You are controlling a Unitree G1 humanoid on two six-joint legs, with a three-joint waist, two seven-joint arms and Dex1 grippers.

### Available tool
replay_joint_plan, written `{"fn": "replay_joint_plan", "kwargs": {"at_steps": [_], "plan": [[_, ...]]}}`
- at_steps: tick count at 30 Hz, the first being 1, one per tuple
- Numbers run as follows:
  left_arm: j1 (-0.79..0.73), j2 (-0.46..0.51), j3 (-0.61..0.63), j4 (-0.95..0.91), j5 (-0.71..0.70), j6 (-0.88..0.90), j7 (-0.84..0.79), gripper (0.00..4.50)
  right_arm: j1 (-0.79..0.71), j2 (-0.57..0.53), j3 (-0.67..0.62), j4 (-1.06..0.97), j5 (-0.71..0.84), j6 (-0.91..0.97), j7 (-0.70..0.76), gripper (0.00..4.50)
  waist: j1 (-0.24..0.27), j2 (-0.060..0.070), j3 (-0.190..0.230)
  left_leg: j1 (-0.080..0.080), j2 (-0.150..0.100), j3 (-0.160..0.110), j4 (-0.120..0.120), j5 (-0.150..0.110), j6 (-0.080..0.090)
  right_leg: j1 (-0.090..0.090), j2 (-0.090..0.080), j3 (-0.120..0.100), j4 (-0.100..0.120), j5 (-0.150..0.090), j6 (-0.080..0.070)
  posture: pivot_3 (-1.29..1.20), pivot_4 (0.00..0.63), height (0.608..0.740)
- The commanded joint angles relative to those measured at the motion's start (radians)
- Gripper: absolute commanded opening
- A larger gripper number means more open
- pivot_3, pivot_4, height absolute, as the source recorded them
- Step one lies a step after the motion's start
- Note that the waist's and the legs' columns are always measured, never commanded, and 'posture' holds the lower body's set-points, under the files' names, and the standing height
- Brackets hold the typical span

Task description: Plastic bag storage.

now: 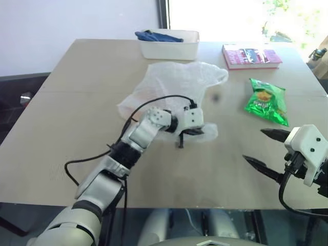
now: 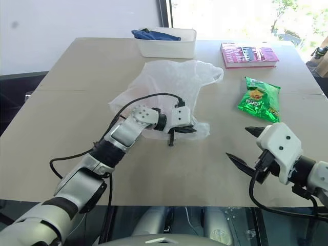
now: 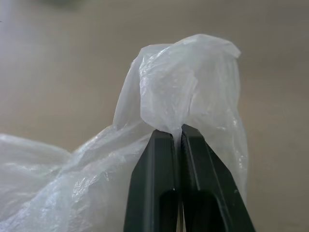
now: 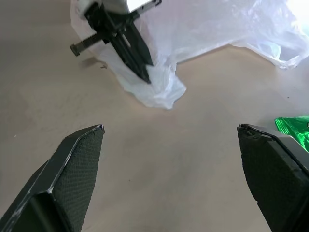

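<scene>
Right claw [image 1: 262,147] gapes; left claw [image 3: 180,131] pinches plastic bag [image 1: 174,84].

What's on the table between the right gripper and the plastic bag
Nothing: bare tabletop separates the open right gripper from the plastic bag, seen in the right wrist view. The left gripper pinches the bag's near corner.

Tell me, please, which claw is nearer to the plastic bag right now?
The left. The left claw is shut on a corner of the plastic bag, pinching the film between its fingers. The right claw stands open above bare table, well off the bag toward the robot's right.
</scene>
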Motion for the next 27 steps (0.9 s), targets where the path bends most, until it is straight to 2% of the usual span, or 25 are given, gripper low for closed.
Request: {"fn": "replay_joint_plan", "kwargs": {"at_steps": [1, 4, 5, 8, 11, 13, 17, 21, 27], "plan": [[0.032, 0.017, 0.151, -0.112, -0.114, -0.002, 0.014, 0.05, -0.03, 0.002, 0.022, 0.006, -0.004, -0.028, -0.034, 4.5, 0.001, 0.0, 0.0, 0.0, 0.0, 0.0, 0.0, 0.0, 0.0, 0.0, 0.0, 0.0, 0.0, 0.0, 0.0, 0.0, 0.15, 0.74], [0.111, 0.003, 0.373, -0.177, -0.246, -0.19, 0.068, 0.05, -0.066, -0.001, 0.112, 0.072, -0.082, -0.049, -0.086, 4.5, -0.006, 0.0, 0.0, 0.001, 0.0, 0.0, 0.0, 0.0, 0.0, 0.0, 0.0, 0.001, 0.0, 0.0, 0.0, 0.0, 0.15, 0.74], [0.132, 0.009, 0.454, -0.208, -0.294, -0.198, 0.098, 0.05, -0.092, -0.001, 0.154, 0.111, -0.121, -0.065, -0.11, 4.5, -0.007, 0.0, 0.0, 0.001, 0.001, 0.0, 0.0, 0.0, 0.0, 0.0, -0.001, 0.001, -0.001, 0.0, 0.0, 0.0, 0.15, 0.74], [0.174, 0.036, 0.584, -0.292, -0.423, -0.101, 0.147, 0.05, -0.169, 0.011, 0.233, 0.204, -0.193, -0.094, -0.16, 4.5, -0.01, 0.0, 0.0, 0.002, 0.001, -0.001, 0.0, 0.0, 0.0, 0.0, -0.003, 0.001, 0.0, 0.0, 0.0, 0.0, 0.15, 0.74], [0.203, 0.051, 0.687, -0.39, -0.526, -0.008, 0.248, 0.05, -0.272, -0.015, 0.355, 0.36, -0.364, -0.184, -0.225, 4.5, -0.013, 0.0, 0.0, 0.003, 0.0, 0.0, 0.0, 0.0, 0.0, 0.001, -0.002, 0.001, 0.0, 0.0, 0.0, 0.0, 0.15, 0.74], [0.22, 0.056, 0.717, -0.46, -0.603, 0.03, 0.268, 0.05, -0.323, -0.033, 0.426, 0.454, -0.458, -0.248, -0.24, 4.5, -0.012, -0.001, 0.0, 0.002, -0.001, 0.0, 0.0, 0.0, 0.0, 0.001, -0.003, 0.001, 0.0, 0.0, 0.0, 0.0, 0.15, 0.74], [0.291, 0.123, 0.732, -0.595, -0.759, 0.124, 0.206, 0.05, -0.417, -0.06, 0.571, 0.64, -0.642, -0.388, -0.249, 4.5, -0.015, -0.001, 0.0, 0.001, -0.001, -0.001, 0.0, 0.0, 0.0, 0.0, -0.003, 0.001, -0.001, 0.0, 0.0, 0.0, 0.15, 0.74], [0.351, 0.236, 0.712, -0.656, -0.813, 0.172, 0.1, 0.05, -0.493, -0.051, 0.685, 0.832, -0.793, -0.504, -0.259, 4.5, -0.024, 0.0, -0.001, 0.003, 0.0, 0.001, -0.001, 0.0, 0.0, 0.0, -0.002, 0.002, 0.0, 0.0, 0.0, 0.0, 0.15, 0.74], [0.416, 0.301, 0.663, -0.697, -0.802, 0.152, -0.003, 0.05, -0.627, -0.004, 0.752, 1.13, -0.961, -0.633, -0.359, 4.5, -0.025, 0.0, -0.001, 0.006, 0.0, 0.004, -0.002, 0.0, 0.0, 0.001, -0.001, 0.005, 0.0, 0.0, 0.0, 0.0, 0.15, 0.74]]}}
